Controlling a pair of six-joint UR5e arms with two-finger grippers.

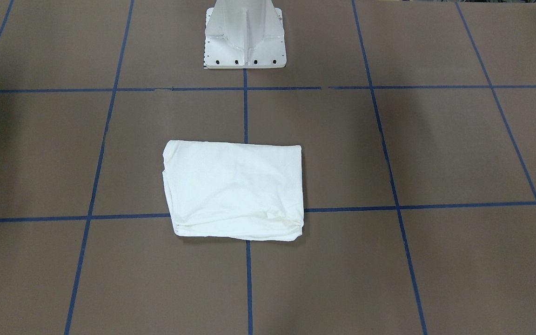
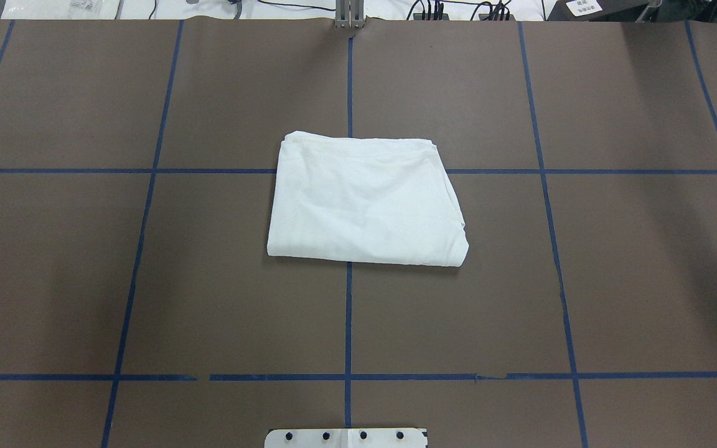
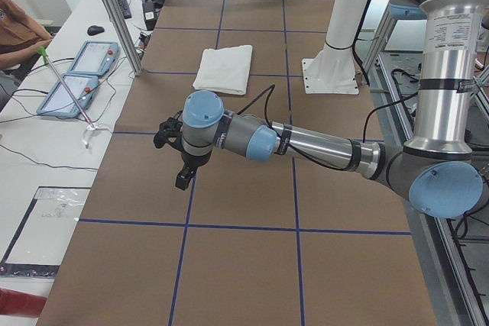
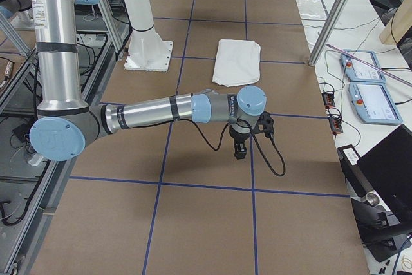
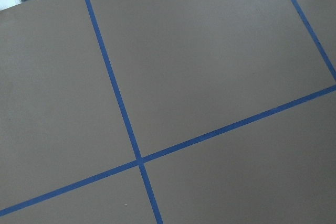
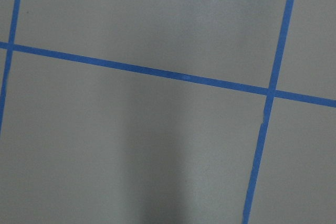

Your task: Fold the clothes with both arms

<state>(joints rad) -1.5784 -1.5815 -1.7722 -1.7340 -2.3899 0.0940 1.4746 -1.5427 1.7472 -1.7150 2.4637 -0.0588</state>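
The clothes are one white shirt (image 1: 235, 190), folded into a compact rectangle that lies flat at the table's middle (image 2: 365, 202). No print, collar or label shows on it. It also appears far off in the side views (image 3: 224, 69) (image 4: 237, 61). My left gripper (image 3: 183, 177) hangs over bare table, well away from the shirt. My right gripper (image 4: 239, 149) hangs the same way at the opposite end. Only the side views show them, so I cannot tell whether either is open or shut. Both wrist views show just brown table with blue tape lines.
The white pedestal base (image 1: 244, 42) stands at the robot's side of the table (image 2: 346, 437). Blue tape divides the brown tabletop into a grid. A side desk holds control tablets (image 3: 80, 74) and cables, with a person's arm (image 3: 15, 32) beside them. A black laptop (image 4: 386, 172) sits near the right end.
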